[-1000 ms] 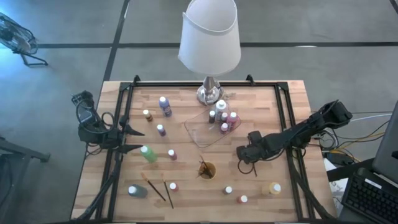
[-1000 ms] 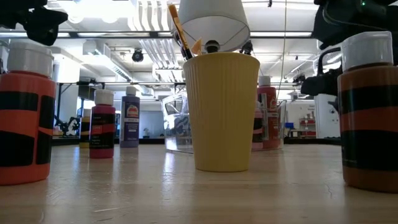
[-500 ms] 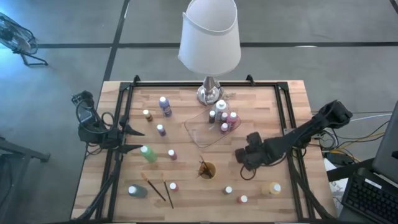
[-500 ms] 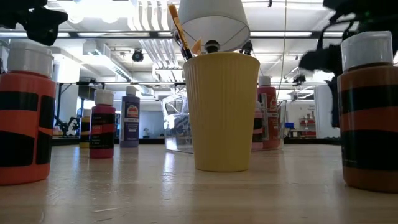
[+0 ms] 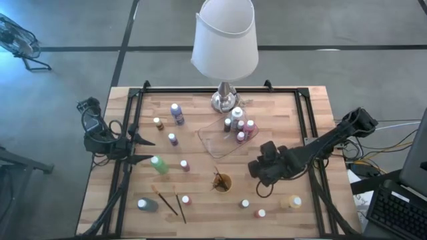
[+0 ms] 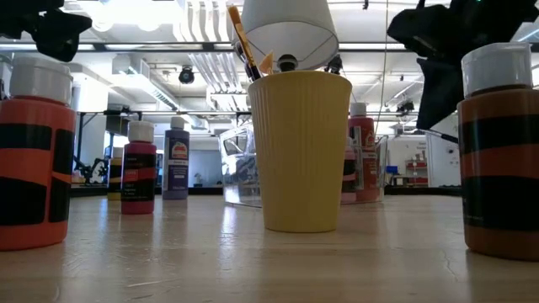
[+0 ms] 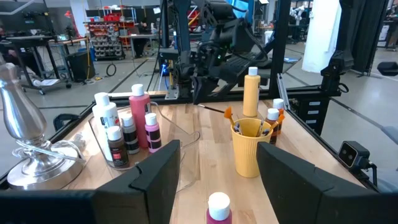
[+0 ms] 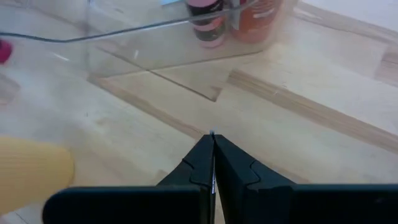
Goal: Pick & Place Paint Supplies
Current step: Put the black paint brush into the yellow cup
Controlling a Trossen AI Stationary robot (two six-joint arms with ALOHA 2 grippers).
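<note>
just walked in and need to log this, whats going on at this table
The right hand is shut on a thin dark-handled brush and hovers above the wood beside the small yellow cup, which already holds brushes. Several white-capped paint bottles stand in the clear plastic tray; others are scattered on the table, along with two loose brushes. The left hand waits open at the table's left edge.

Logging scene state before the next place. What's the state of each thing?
right gripper, shut on brush
brush, held in the air
left gripper, open, waiting at left
cup, upright, brushes inside
clear tray, some upright bottles inside
green bottle, upright
grey bottle, upright
</note>
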